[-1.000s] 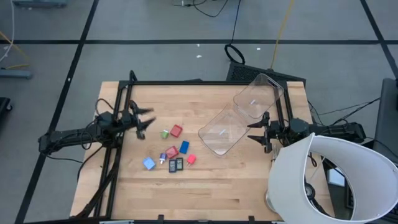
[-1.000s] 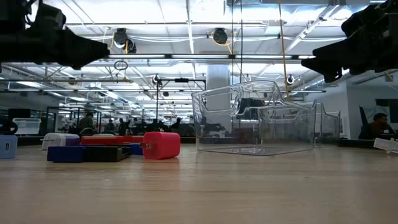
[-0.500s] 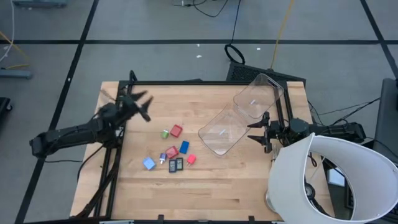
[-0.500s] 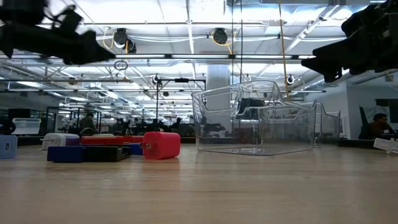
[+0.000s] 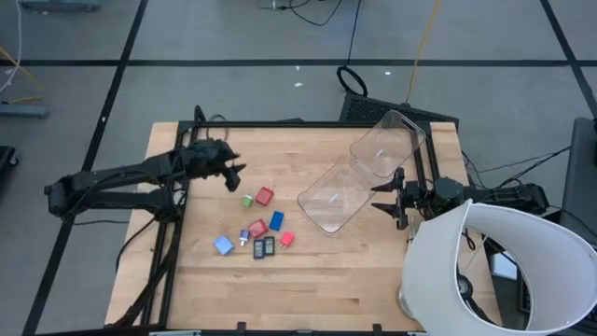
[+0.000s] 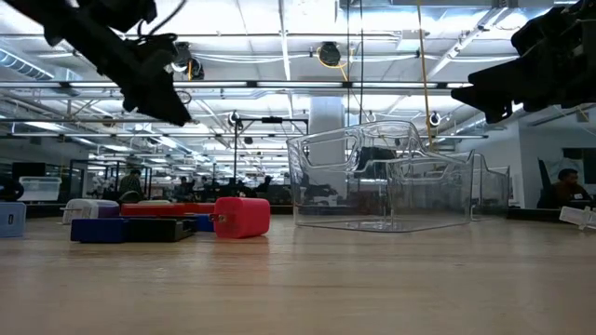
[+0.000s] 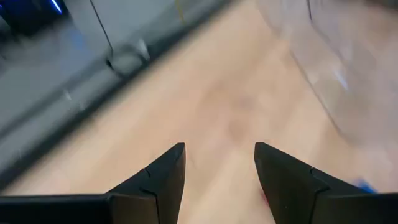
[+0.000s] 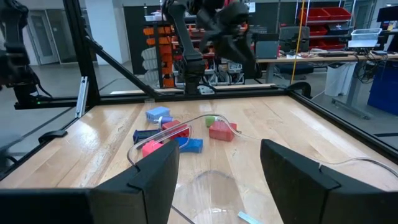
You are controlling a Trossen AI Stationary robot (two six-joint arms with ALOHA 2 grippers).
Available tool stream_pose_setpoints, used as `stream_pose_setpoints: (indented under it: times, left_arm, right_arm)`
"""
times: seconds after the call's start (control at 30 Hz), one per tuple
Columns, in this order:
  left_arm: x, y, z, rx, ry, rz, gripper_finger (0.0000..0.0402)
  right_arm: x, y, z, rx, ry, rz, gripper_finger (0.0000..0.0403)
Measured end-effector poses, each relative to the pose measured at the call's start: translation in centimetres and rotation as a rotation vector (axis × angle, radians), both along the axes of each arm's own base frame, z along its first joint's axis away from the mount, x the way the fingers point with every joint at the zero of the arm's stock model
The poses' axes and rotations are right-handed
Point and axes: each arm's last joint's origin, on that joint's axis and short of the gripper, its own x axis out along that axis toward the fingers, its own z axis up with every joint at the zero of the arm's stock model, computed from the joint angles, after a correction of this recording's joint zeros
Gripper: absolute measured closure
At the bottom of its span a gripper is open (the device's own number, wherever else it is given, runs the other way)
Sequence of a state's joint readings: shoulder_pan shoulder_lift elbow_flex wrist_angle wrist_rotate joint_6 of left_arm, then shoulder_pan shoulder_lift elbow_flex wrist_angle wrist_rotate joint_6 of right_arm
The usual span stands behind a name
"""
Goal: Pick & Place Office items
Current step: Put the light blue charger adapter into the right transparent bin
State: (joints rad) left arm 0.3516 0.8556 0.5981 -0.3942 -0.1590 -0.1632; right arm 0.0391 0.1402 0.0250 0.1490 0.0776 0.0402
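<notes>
The office items (image 5: 259, 224) lie scattered on the wooden table left of centre: a green block (image 5: 247, 200), red blocks (image 5: 265, 195), a blue block (image 5: 277, 221), a light-blue block (image 5: 224, 245) and two dark flat rectangles (image 5: 265, 246). In the low view they show as a row with a red block (image 6: 242, 216) at its end. My left gripper (image 5: 233, 175) hovers open above the table, just far and left of the green block, fingers slanting down (image 6: 154, 84), touching nothing (image 7: 217, 163). My right gripper (image 5: 384, 198) waits open by the clear bin (image 5: 359, 173), pointing at the items (image 8: 217, 163).
The large clear plastic bin (image 6: 391, 186) stands upright right of centre, its mouth facing up. A black frame (image 5: 182, 187) runs along the table's left side, another post (image 5: 424, 168) along the right. A white lampshade-like object (image 5: 504, 271) covers the near right corner.
My left gripper has swung toward the far edge, then come rightward toward the items, tipping its fingers downward. The right arm, the bin and the items have kept still.
</notes>
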Motion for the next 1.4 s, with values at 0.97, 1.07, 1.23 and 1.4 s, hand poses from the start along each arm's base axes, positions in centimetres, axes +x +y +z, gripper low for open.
stream_pose_setpoints:
  times: [0.97, 1.07, 1.23, 1.4]
  left_arm:
    - [-1.4, -13.1, -4.1, -0.67, 0.452, 0.044, 0.0206]
    - [-1.2, -13.7, -4.4, -0.582, 0.504, -0.123, 0.0206]
    - [-0.9, -15.6, -5.3, -0.479, 0.606, -0.442, 0.0206]
    - [-0.8, -17.4, -6.4, -0.365, 0.661, -0.641, 0.0206]
  right_arm:
    - [0.0, 0.0, 0.0, 0.0, -0.003, 0.0, 0.0183]
    - [0.0, 0.0, 0.0, 0.0, -0.003, 0.0, 0.0183]
    - [0.0, 0.0, 0.0, 0.0, -0.003, 0.0, 0.0183]
    - [0.0, 0.0, 0.0, 0.0, -0.003, 0.0, 0.0183]
